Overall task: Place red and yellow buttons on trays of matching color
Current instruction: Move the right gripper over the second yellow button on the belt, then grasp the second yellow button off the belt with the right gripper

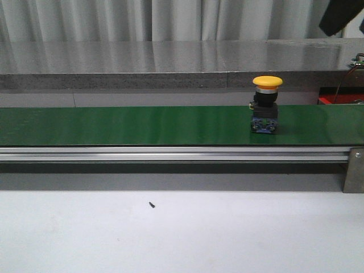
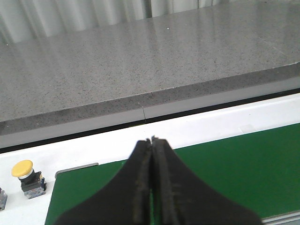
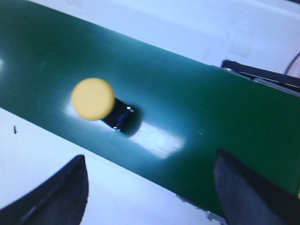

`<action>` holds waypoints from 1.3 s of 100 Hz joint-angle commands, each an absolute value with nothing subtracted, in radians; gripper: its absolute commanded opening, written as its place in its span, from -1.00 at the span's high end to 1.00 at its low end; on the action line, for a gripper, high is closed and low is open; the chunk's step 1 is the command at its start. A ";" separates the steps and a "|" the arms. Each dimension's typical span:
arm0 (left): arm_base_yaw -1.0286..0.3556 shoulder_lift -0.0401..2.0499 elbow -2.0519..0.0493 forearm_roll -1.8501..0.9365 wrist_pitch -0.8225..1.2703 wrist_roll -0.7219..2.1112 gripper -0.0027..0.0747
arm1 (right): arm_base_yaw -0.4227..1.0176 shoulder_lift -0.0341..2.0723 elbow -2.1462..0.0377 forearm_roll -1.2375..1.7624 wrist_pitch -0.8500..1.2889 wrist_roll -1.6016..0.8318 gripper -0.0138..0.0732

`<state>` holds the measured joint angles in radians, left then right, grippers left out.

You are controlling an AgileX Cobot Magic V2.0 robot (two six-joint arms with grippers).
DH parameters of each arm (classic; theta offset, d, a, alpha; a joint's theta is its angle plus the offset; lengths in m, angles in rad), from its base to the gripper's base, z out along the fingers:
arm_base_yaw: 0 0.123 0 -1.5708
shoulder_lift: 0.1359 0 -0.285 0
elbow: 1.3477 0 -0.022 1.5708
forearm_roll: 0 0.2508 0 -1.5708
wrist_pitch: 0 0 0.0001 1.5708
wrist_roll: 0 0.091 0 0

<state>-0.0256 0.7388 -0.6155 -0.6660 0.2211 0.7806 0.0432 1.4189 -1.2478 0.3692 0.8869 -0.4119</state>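
A belt [image 1: 142,126] runs left to right across the front view, with a rail [image 1: 170,153] along its near edge and a table [image 1: 182,233] before that. 1 button [image 1: 265,104] stands upright on the belt, right of centre. Behind the belt lies a counter [image 1: 170,62], and a curtain [image 1: 170,20] behind that. In the left wrist view, another button [image 2: 27,178] stands just off the belt's end.
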 commanded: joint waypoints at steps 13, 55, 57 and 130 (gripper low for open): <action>-0.034 0.734 -0.642 -0.683 0.162 0.778 0.98 | 0.127 1.392 -1.277 0.392 0.776 -0.430 -0.60; -0.034 0.734 -0.642 -0.683 0.162 0.778 0.98 | 0.144 1.524 -1.277 0.392 0.726 -0.435 -0.60; -0.034 0.734 -0.642 -0.683 0.162 0.778 0.98 | 0.144 1.532 -1.277 0.392 0.721 -0.435 -0.60; -0.034 0.734 -0.642 -0.683 0.162 0.778 0.98 | 0.139 1.653 -1.278 0.158 0.739 -0.290 -0.28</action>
<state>-0.0256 0.7388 -0.6155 -0.6660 0.2211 0.7813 0.1422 1.6979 -1.2478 0.2116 0.7284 -0.3365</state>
